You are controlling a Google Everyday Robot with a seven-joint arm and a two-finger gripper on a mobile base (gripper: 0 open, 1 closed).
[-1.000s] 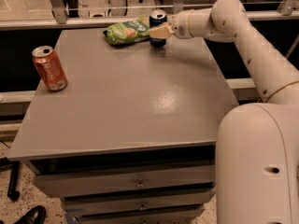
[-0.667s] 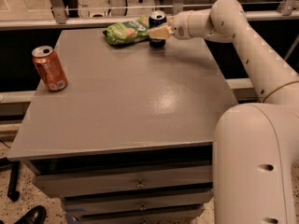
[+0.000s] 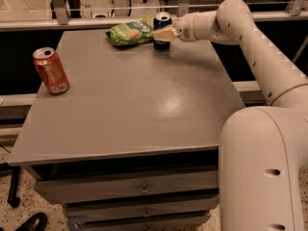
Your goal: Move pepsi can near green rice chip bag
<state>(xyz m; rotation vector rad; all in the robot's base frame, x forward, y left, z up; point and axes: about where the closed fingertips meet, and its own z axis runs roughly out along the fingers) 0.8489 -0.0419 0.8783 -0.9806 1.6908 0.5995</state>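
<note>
Grey table [image 3: 134,105] fills most of the view, with 3 shallow drawers [image 3: 144,190] under its front edge and a railing and tiled floor beyond its far side. 1 white robot arm [image 3: 250,47] rises from a bulky base at the right and bends across to the table's far edge, so it reaches the objects from the side and not from above.

At that far edge lies the bag [image 3: 129,32], light green and crinkled, flat on the surface. Just to its right stands the pepsi can [image 3: 162,20], dark blue and upright, its silver top showing. The two sit just beside each other and may be touching.

At the left edge, well apart from both, stands an orange can [image 3: 50,70], upright and with no part in the task.

The gripper [image 3: 161,32] is at the pepsi can. 1 tan finger lies across the can's front at mid-height and the other is hidden behind it, and the fingers are opening to let go of the can. The can stands upright on its own while its base rests on the table.

The can already stands near the bag, so the placing seems nearly done. What likely remains is to finish opening and draw back without tipping the can.
</note>
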